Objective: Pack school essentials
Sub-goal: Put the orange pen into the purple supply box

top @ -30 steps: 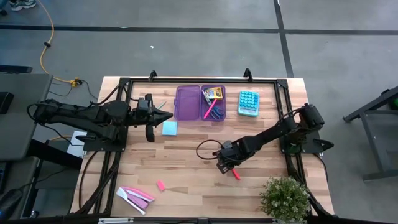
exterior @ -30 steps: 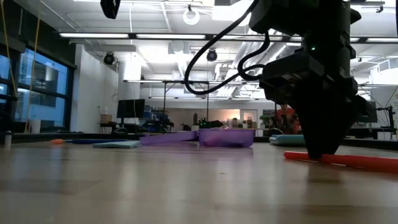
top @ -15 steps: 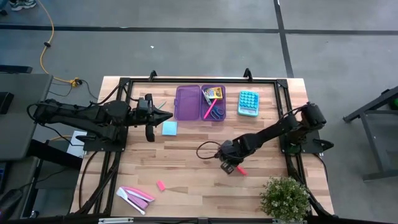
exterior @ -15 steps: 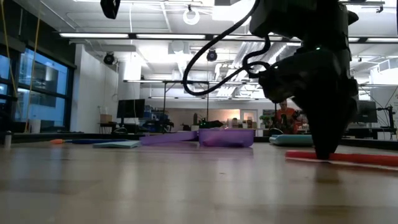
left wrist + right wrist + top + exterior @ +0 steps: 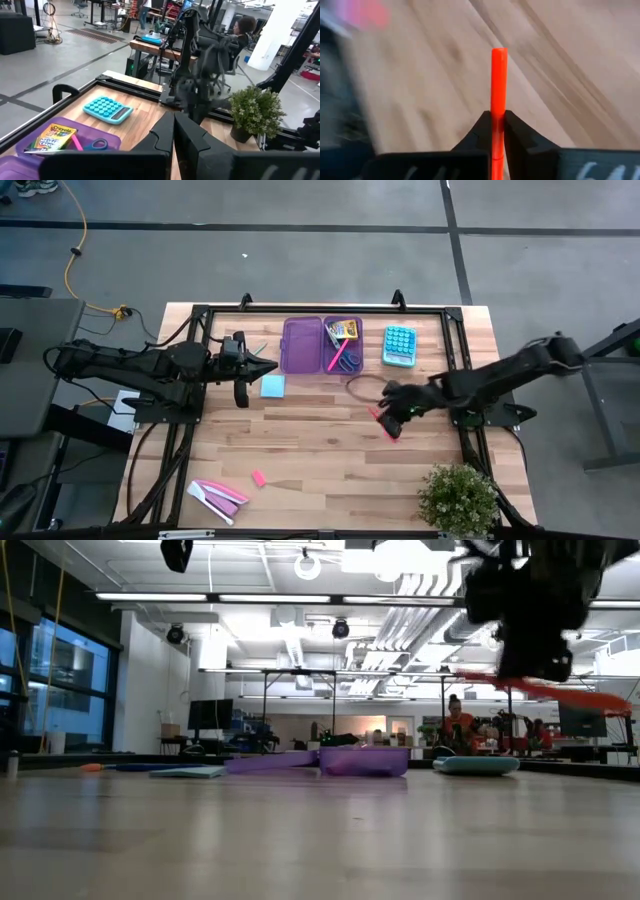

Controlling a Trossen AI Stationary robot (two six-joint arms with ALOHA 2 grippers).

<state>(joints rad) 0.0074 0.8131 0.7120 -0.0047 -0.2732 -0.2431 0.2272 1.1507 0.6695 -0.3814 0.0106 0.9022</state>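
Both arms are matte black, built of chunky jointed segments — the left arm thick and blocky near its base, the right arm slimmer along its links. A thin black cable loops out in an arc beside the right arm's wrist. The right gripper ends in two dark, wedge-shaped fingers with flat inner faces — white markings visible.

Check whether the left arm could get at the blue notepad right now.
Probably yes. The notepad lies bare on the table right beside the left gripper, with nothing between them. The gripper is shut and would have to open first. The right gripper is well away, holding a red marker.
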